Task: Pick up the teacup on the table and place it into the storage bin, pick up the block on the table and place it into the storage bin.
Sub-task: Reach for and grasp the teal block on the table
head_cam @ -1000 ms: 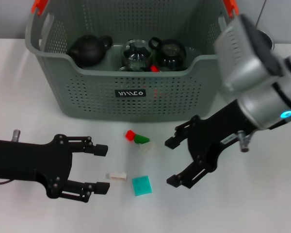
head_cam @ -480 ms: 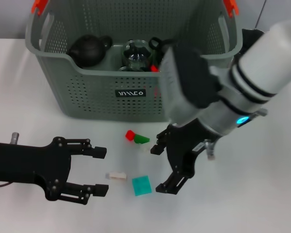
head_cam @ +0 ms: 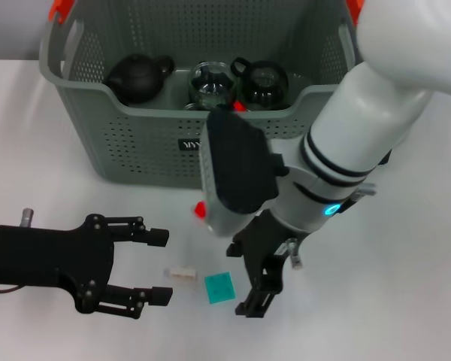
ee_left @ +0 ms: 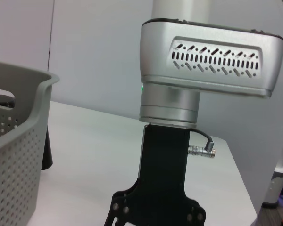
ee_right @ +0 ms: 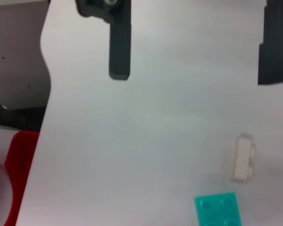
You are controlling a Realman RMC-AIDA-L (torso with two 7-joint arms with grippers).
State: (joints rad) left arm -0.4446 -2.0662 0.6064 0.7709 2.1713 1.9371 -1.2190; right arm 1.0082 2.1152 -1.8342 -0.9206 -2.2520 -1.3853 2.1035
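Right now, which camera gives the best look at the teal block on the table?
The head view: the teal block lies whole on the table, between the small white block and the right end effector. The right wrist view cuts off its edge, and the left wrist view misses it.

Grey-green storage bin [head_cam: 135, 143], walls perforated in a regular dot grid, orange clips at the handles, small black label with white lettering on the front. Inside: dark brown-black teapot [head_cam: 137, 77], clear glass vessel [head_cam: 210, 84] with greenish tint, dark glossy cup [head_cam: 264, 80]. White table [head_cam: 406, 286] throughout. Just beside the right gripper [head_cam: 244, 280], matt black fingers: teal block [head_cam: 219, 287] with raised studs; cream-white block [head_cam: 183, 274] beyond it, toward the left gripper [head_cam: 156, 265], also matt black. Red block [head_cam: 201, 210] peeking from behind the right arm's silver-grey wrist housing. Right arm white with black bands, small cyan light. Slotted vent pattern on silver housing in left wrist view.
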